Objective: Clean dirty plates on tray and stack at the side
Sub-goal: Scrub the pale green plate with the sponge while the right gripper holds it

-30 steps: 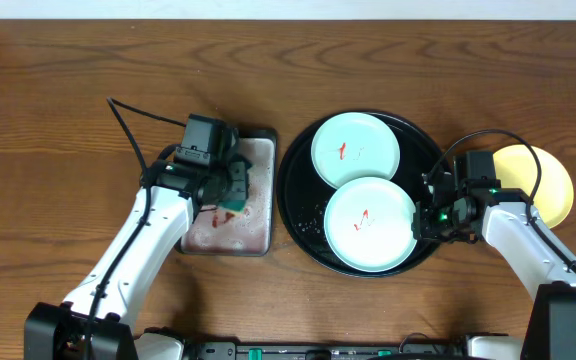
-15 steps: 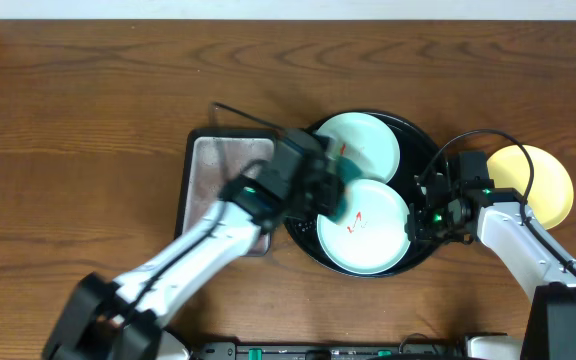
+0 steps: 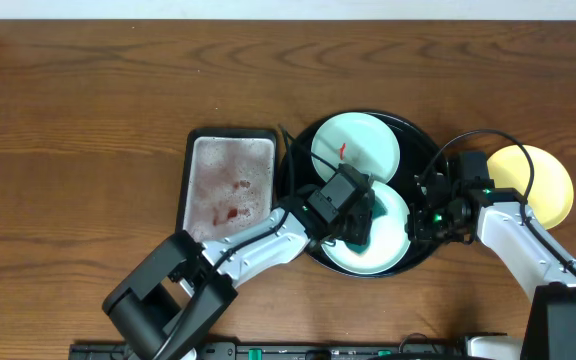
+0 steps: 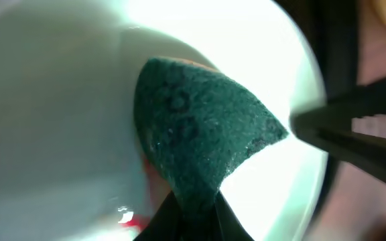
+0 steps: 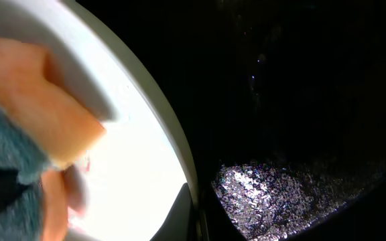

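The left gripper (image 3: 360,215), pinching a teal sponge (image 4: 200,134), pressed it onto the near mint-green plate (image 3: 393,240) inside the black tray (image 3: 298,190). The right gripper (image 3: 423,215) was clamped tight on that plate's right rim. The far mint-green plate (image 3: 368,140), marked with a red smear, lay behind it in the same tray. The yellow plate (image 3: 548,185) sat on the desk (image 3: 88,100) just right of the tray, and a red-stained grey tray (image 3: 230,185) lay to the left.
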Controlling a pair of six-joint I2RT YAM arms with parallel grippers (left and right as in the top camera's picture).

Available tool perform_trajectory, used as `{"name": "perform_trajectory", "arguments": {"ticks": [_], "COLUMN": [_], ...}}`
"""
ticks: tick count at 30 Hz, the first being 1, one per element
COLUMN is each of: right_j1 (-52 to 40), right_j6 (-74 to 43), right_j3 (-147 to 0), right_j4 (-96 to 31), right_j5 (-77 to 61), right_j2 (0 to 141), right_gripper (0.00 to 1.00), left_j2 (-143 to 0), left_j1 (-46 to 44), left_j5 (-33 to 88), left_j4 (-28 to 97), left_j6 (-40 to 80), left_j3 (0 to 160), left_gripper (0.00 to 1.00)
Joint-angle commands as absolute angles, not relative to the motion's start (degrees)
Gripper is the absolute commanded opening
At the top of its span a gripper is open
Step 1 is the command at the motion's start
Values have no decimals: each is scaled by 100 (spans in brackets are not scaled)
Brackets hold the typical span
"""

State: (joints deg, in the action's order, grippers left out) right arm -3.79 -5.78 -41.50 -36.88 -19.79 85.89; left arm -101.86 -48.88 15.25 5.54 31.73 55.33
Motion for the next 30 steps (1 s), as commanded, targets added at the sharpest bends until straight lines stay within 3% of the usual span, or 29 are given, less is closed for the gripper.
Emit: {"name": "perform_trajectory", "arguments": {"ticks": [1, 4, 15, 30], "right_j1": [-423, -423, -423, -423], "right_j6": [-506, -506, -506, -506], "right_j3": [-4136, -4136, -4136, -4136], "right_j4": [-3704, -3706, -3701, -3704], "right_j5": [-2038, -2038, -2038, -2040], "right_j2": [8639, 8639, 8637, 8637], "right_gripper": [1, 1, 1, 1], "left_j2": [-10219, -10180, -9555, -10409], "left_j1": [-4856, -4821, -4866, -5557], "left_j5": [213, -587, 346, 331], "left_j4": [915, 1240, 864, 410], "left_j6": [3221, 3201, 3621, 3857], "left_j3": [5605, 5607, 5616, 5612], "left_gripper": [7, 8, 7, 8]}}
